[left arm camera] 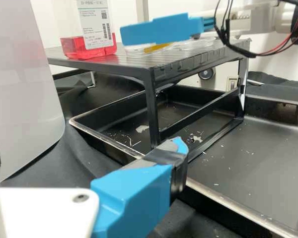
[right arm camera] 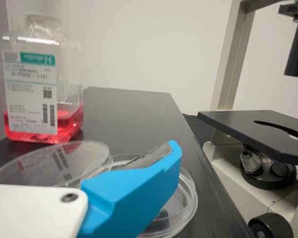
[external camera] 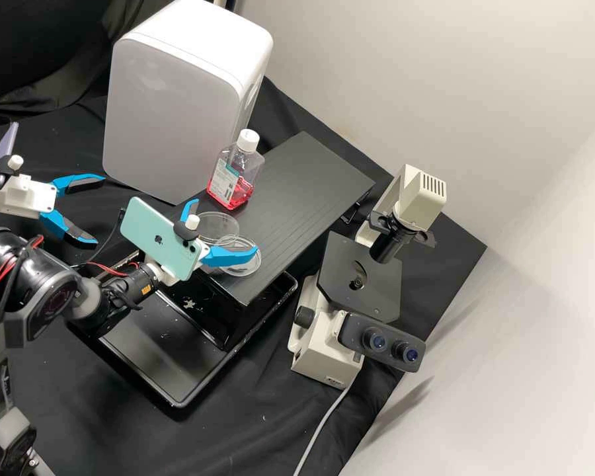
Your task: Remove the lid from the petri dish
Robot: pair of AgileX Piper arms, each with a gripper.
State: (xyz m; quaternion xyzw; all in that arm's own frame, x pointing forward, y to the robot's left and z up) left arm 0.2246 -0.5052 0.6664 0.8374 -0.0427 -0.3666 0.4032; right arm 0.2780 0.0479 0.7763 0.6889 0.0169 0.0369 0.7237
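Note:
Two clear round pieces lie on the black raised platform. The petri dish sits near the platform's front corner. Its lid lies beside it, one edge overlapping the dish rim. My right gripper is open at the platform's front edge, and the lid lies between its spread fingers. One blue finger hangs over the dish. My left gripper stands open far left of the platform, with nothing in it; one of its fingers is low beside the tray.
A bottle of pink liquid stands on the platform behind the lid. A big white box is at the back left. A microscope stands to the right. The platform rests in a black tray.

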